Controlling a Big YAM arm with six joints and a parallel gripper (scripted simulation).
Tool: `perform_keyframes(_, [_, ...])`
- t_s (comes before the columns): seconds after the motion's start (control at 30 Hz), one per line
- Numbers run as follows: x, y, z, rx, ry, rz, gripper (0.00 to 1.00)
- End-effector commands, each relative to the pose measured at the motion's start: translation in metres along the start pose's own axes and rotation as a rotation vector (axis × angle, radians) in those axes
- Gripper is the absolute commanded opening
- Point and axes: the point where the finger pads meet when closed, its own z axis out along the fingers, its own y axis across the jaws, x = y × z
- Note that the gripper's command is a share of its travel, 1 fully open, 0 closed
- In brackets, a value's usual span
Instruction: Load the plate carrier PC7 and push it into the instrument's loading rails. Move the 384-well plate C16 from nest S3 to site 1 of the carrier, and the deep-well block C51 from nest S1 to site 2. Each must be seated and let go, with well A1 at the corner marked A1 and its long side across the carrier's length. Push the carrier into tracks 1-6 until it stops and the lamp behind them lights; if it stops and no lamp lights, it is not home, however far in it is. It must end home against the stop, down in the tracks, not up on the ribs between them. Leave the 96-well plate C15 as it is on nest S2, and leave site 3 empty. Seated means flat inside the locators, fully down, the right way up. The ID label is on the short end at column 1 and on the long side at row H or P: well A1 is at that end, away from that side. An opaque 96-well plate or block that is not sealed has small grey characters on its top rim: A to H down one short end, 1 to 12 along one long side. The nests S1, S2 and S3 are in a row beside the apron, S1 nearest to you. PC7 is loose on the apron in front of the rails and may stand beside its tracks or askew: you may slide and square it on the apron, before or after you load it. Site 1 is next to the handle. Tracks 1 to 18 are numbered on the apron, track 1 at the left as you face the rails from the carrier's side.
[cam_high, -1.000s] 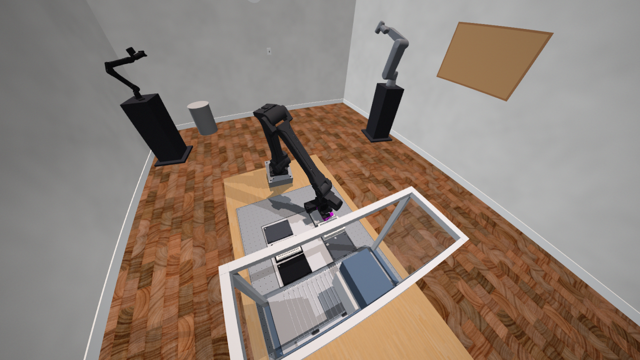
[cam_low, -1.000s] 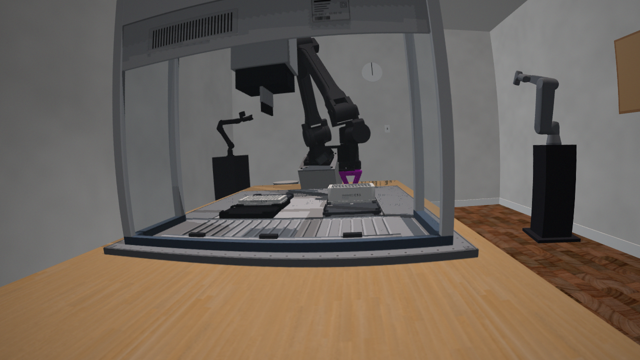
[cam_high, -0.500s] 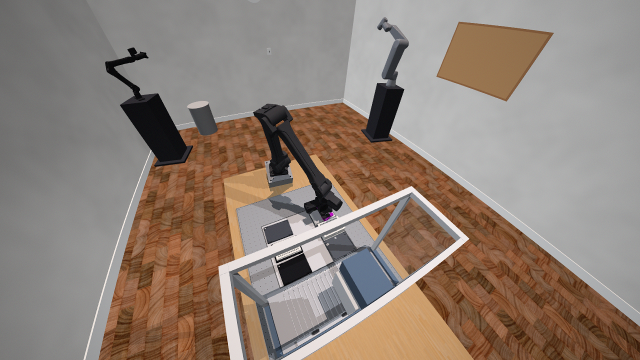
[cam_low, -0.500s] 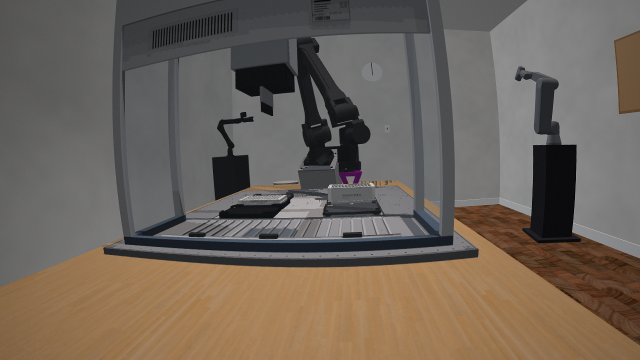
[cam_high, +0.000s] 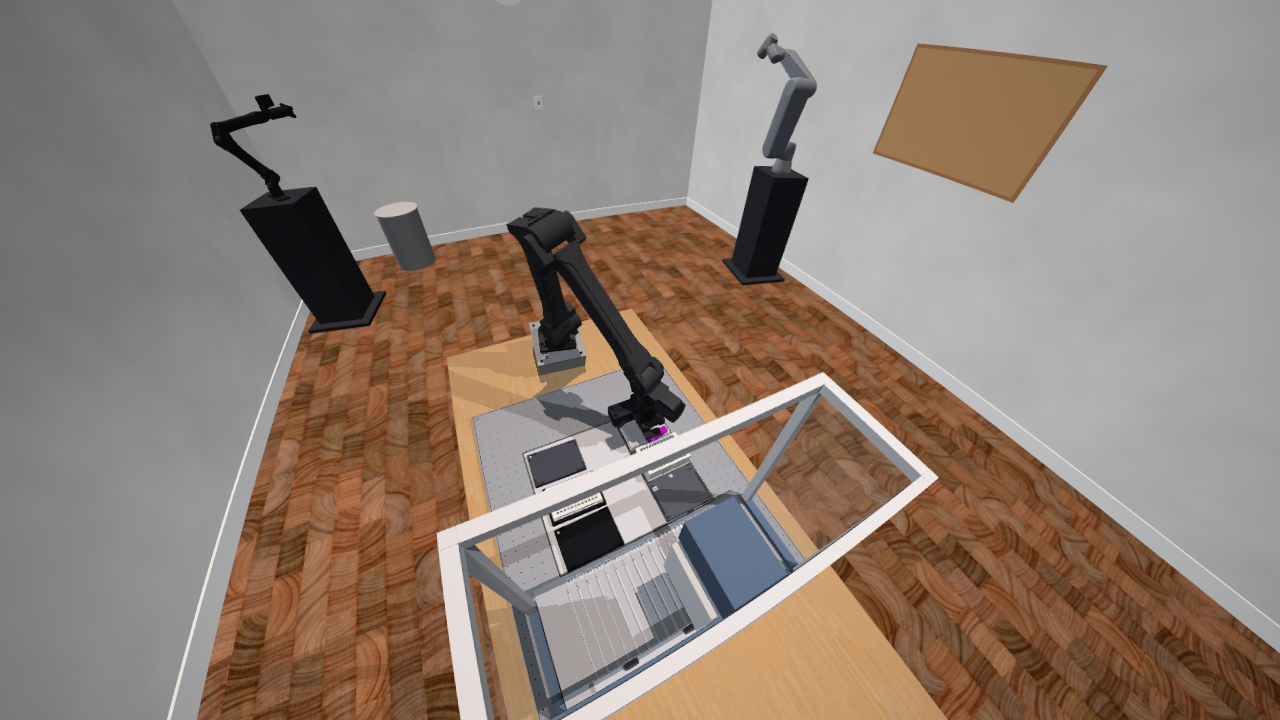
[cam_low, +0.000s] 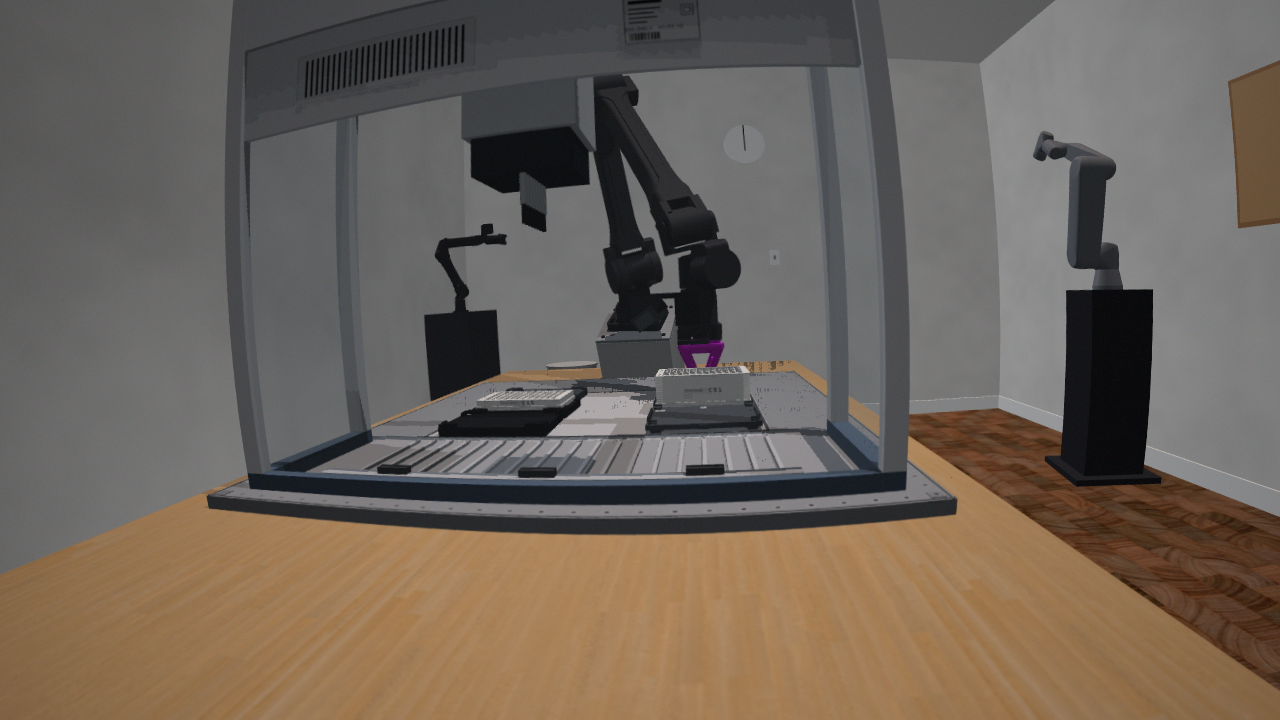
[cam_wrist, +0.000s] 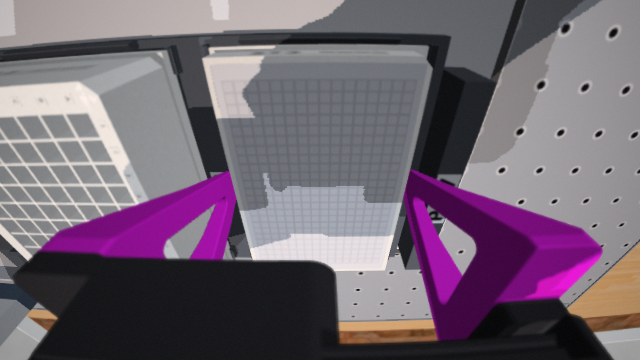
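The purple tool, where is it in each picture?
Top view: the purple tool is a tiny spot at the end of the black arm, in the middle of the picture.
Outside view: it peeks up behind the tall white block, just right of center.
Wrist view: its two fingers are spread on both sides of the fine-grid plate.
Shared landmark: the black arm.

Even, soft room light; hard-edged arm shadow across the plate; wide-angle bending at edges; sharp focus.

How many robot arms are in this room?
3: a black arm on the table, a thin black arm on the left pedestal, a grey arm on the right pedestal.
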Motion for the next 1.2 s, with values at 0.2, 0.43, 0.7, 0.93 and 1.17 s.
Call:
perform_keyframes(0.2, [0.002,0.013,-0.007,-0.028,0.009,0.007,0.94])
perform_keyframes(0.43, [0.002,0.013,-0.007,-0.028,0.009,0.007,0.94])
perform_keyframes(0.7, [0.008,0.023,-0.04,-0.055,0.023,0.013,0.94])
perform_keyframes(0.93, [0.008,0.023,-0.065,-0.056,0.025,0.014,0.94])
perform_keyframes(1.17, [0.008,0.023,-0.09,-0.058,0.027,0.015,0.94])
